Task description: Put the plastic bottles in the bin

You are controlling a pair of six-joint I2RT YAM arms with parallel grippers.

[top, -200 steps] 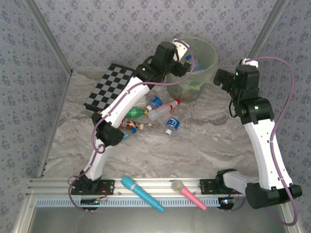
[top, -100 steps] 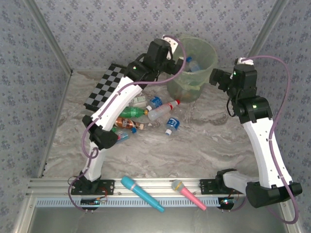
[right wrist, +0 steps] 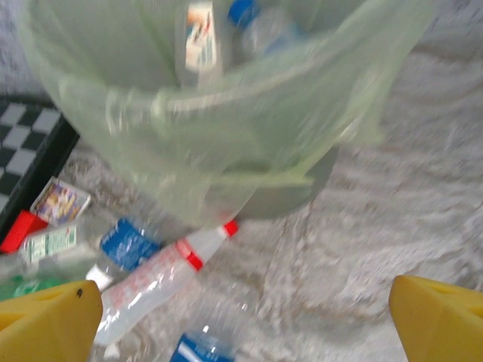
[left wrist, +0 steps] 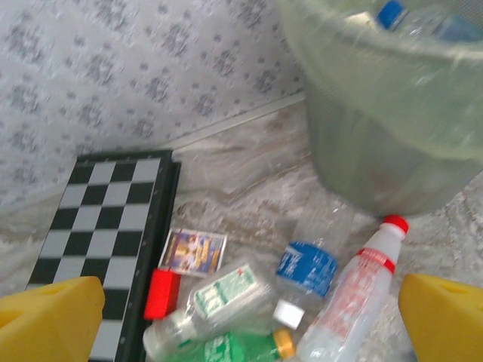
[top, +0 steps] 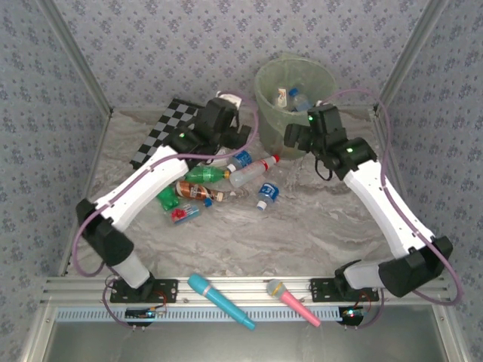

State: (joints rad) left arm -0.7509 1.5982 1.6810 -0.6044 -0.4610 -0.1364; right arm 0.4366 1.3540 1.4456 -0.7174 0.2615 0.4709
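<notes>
Bottles (top: 253,170) beside bin (top: 266,105) (left gripper (left wrist: 245,317), right gripper (right wrist: 245,320) spread wide)

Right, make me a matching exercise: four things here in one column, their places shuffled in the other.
1. bin
2. chessboard
3. pink microphone
4. red-capped bottle

A. lying on the table just in front of the bin
B. on the near rail
C. standing at the far edge of the table
D. at the far left of the table

Pairs: 1-C, 2-D, 3-B, 4-A
</notes>
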